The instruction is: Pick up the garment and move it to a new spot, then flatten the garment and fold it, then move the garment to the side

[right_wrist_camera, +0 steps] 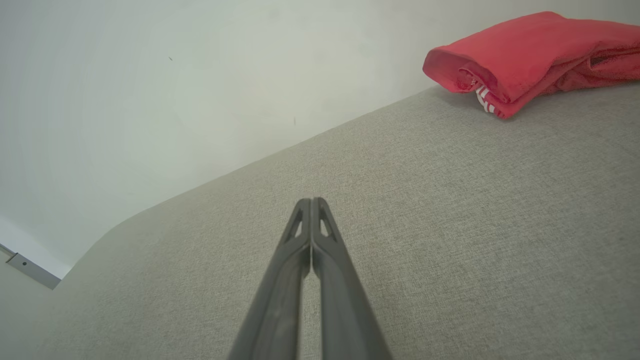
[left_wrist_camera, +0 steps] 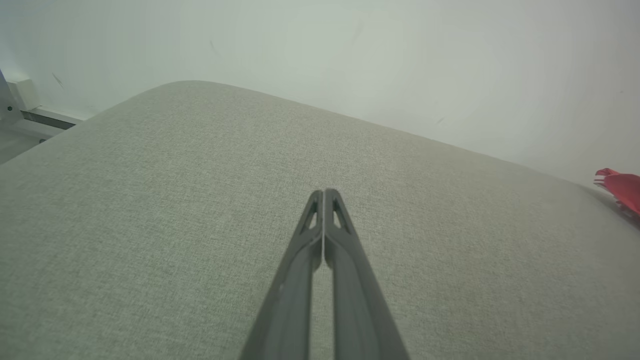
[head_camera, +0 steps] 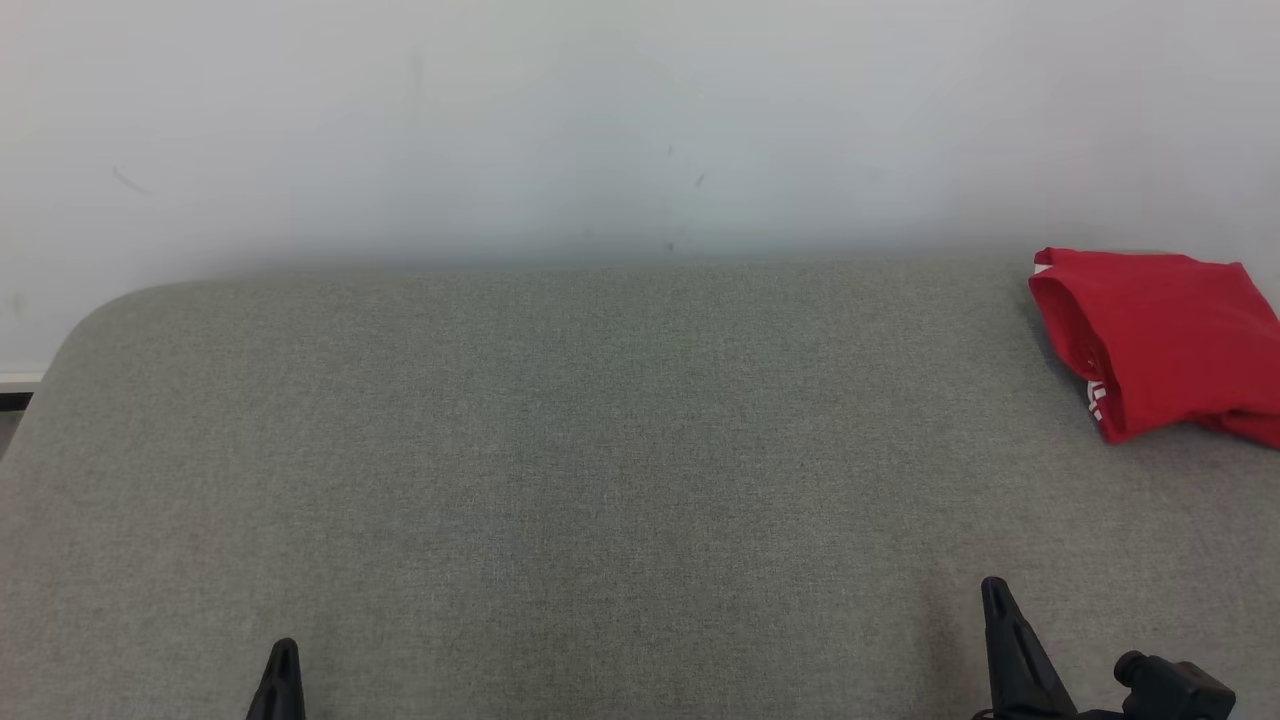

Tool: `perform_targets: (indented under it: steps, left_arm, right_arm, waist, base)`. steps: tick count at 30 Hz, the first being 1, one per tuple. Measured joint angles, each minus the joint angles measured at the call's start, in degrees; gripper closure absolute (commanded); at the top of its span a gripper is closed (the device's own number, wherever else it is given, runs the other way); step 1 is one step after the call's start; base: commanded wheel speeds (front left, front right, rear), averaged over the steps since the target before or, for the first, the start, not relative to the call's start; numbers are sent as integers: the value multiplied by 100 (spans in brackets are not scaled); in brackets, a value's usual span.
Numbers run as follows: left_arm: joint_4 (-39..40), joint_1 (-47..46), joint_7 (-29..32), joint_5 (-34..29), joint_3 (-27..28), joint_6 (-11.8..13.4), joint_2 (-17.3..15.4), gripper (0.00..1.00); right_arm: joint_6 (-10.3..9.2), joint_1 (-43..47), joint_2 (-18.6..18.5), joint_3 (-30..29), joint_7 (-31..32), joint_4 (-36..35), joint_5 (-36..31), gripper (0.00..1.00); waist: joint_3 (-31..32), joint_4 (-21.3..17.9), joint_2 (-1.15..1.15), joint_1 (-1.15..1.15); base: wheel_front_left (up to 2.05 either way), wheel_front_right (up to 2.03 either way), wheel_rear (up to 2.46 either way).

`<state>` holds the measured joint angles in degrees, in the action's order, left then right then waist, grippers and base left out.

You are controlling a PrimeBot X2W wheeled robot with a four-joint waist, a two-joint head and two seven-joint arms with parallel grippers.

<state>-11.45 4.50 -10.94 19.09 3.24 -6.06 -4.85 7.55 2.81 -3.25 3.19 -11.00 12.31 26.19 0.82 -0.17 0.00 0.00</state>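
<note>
The garment [head_camera: 1160,335] is red with a bit of white print, folded into a thick bundle at the far right of the grey cushioned surface [head_camera: 600,450]. In the right wrist view the garment [right_wrist_camera: 530,55] lies at the upper right; a corner of the garment [left_wrist_camera: 620,187] shows at the right edge of the left wrist view. My left gripper [head_camera: 283,648] hovers at the lower left, shut and empty, fingertips together [left_wrist_camera: 324,192]. My right gripper [head_camera: 992,585] stands at the lower right, well short of the garment, shut with nothing in it [right_wrist_camera: 311,201].
A pale wall [head_camera: 600,120] rises right behind the surface's far edge. The surface's far-left corner [head_camera: 110,310] is rounded, with floor and a baseboard [head_camera: 15,385] beyond it. A wide bare stretch of grey fabric lies between both grippers and the wall.
</note>
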Motion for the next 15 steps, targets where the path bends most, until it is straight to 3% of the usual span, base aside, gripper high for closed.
perform_targets:
  steps: [15]
  left_arm:
    - [-45, -194, 359, 1602, 55, -27, 41, 100]
  right_arm:
    - [0, -183, -54, -119, 304, 35, 1492, 100]
  waist:
    - [-14, 2, 0, 0]
  base:
    - [0, 0, 0]
